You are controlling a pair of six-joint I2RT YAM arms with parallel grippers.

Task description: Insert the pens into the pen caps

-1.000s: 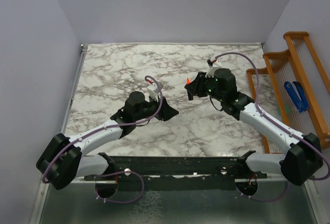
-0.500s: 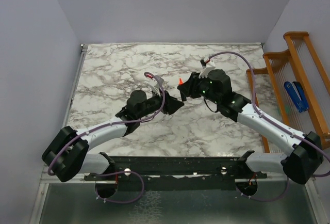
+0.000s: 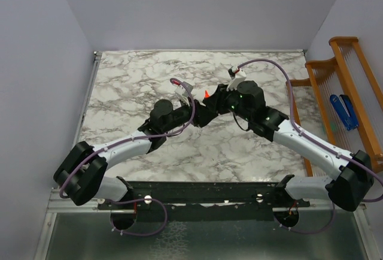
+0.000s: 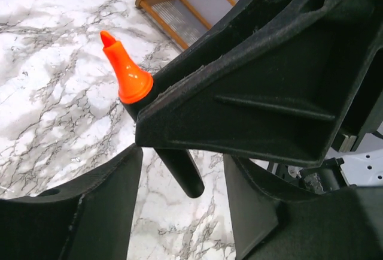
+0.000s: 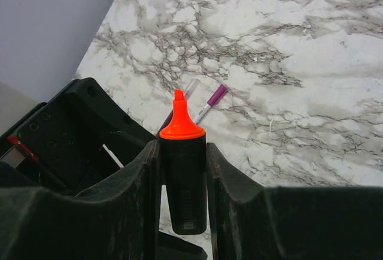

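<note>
My right gripper is shut on the black marker and holds it above the table's middle, its orange end pointing up. My left gripper meets it from the left. In the left wrist view the marker's black rear end hangs between my open left fingers, with gaps on both sides; the orange end sticks out above. Two slim pens lie on the marble beyond the marker, one with a magenta-purple end, one with a pale end. No orange cap is in view.
A wooden rack stands off the table's right edge with a blue object on it; the rack also shows in the left wrist view. Grey walls close the left, far and right sides.
Both grippers have moved toward each other over the table's middle. The right one carried the marker left; the left one moved right and up until its fingers flank the marker's rear end.
</note>
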